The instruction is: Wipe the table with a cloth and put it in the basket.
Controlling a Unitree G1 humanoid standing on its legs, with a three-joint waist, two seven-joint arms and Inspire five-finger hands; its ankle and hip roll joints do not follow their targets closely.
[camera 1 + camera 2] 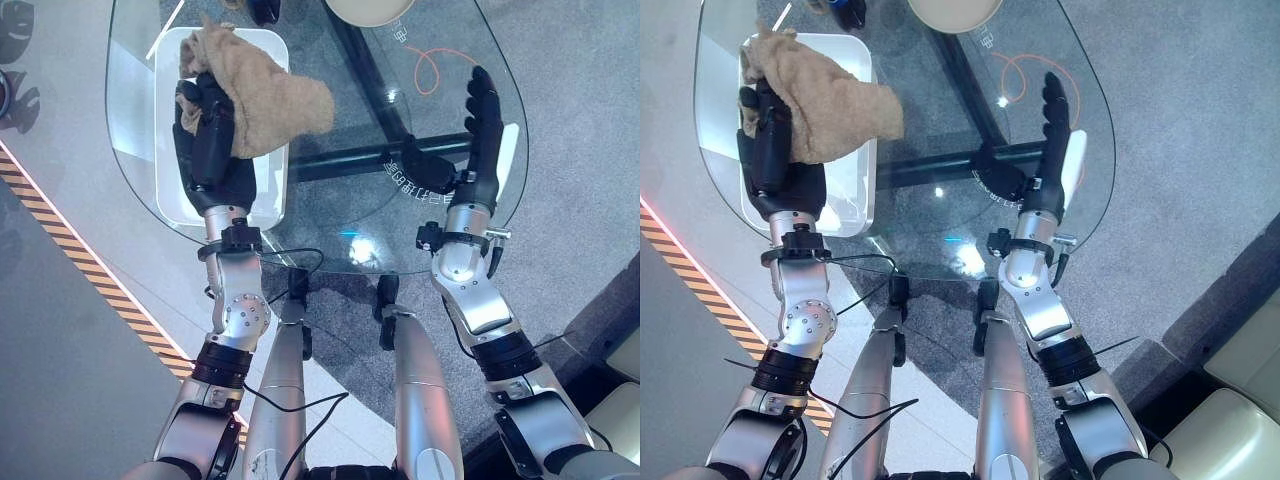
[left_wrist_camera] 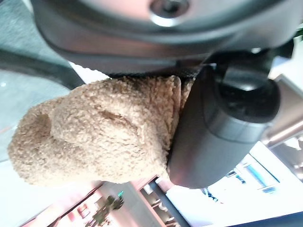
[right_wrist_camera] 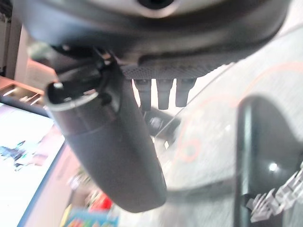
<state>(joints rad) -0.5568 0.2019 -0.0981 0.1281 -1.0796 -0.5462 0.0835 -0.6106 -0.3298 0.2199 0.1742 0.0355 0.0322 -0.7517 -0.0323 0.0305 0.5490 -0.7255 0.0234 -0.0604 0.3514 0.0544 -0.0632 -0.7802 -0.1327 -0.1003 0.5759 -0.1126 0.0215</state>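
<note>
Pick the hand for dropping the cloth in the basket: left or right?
Left. The left hand already grips the cloth above the white basket; the right hand is open, across the table.

A rounded glass table (image 1: 330,235) on a dark frame — a white basket (image 1: 170,190) rests on its left part.

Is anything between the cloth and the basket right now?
Nothing visible. The left hand holds the cloth directly over the white basket on the table's left side, with part of it hanging past the basket's right rim.
</note>
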